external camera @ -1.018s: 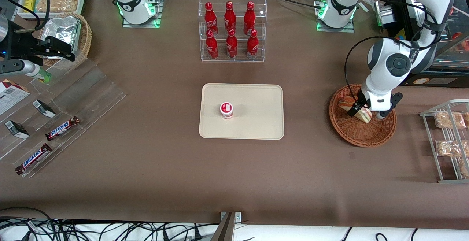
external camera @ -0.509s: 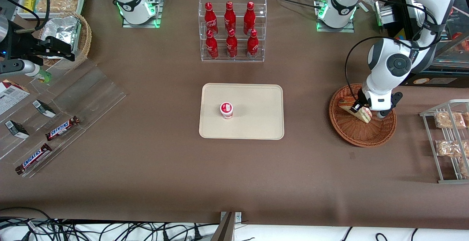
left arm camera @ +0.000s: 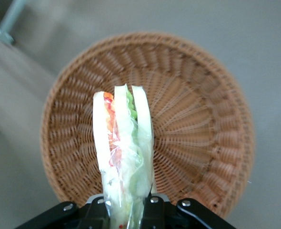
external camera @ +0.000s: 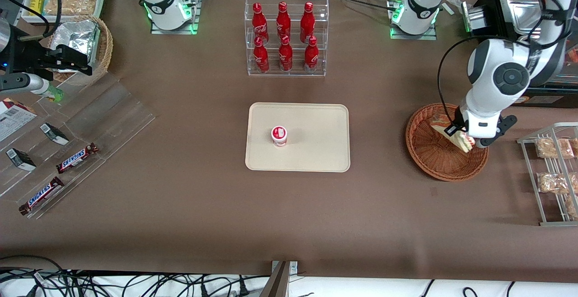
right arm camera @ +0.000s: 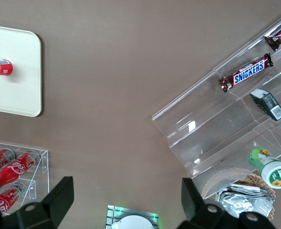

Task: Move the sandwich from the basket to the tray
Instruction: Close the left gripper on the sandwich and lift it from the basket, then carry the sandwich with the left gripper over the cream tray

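My left gripper (external camera: 465,140) is shut on the sandwich (external camera: 455,135), a wrapped wedge of pale bread with red and green filling. It hangs lifted above the reddish-brown wicker basket (external camera: 433,158), over the part of the basket toward the working arm's end. In the left wrist view the sandwich (left arm camera: 124,148) stands edge-on between the gripper (left arm camera: 126,207) fingers, with the basket (left arm camera: 197,119) below it and nothing else lying in the basket. The cream-beige tray (external camera: 316,152) lies at the table's middle, toward the parked arm's end from the basket.
A small red-and-white cup (external camera: 279,135) stands on the tray. An acrylic rack of red bottles (external camera: 286,37) stands farther from the camera than the tray. A wire rack with bagged snacks (external camera: 554,170) sits beside the basket at the working arm's end. Snickers bars (external camera: 76,158) lie on an acrylic stand.
The gripper has risen with the sandwich out of the basket and shifted toward the working arm's end of the table; the arm's elbow has swung the same way.
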Action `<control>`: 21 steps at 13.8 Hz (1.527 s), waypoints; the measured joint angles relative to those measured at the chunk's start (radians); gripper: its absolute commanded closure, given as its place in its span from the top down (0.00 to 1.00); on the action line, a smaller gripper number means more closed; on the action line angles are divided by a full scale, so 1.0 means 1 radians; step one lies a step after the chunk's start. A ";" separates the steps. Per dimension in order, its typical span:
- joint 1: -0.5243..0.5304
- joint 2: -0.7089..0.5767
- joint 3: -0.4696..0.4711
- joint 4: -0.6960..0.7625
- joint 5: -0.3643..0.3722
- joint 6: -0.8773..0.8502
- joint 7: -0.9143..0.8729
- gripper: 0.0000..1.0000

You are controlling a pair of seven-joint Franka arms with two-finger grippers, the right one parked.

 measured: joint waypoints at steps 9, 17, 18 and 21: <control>-0.007 -0.006 -0.130 0.298 -0.188 -0.294 0.345 0.00; -0.033 0.093 -0.394 0.373 -0.246 -0.292 0.518 0.00; -0.040 0.121 -0.419 0.378 -0.246 -0.266 0.504 0.00; -0.110 0.204 -0.428 0.379 -0.226 -0.194 0.425 0.00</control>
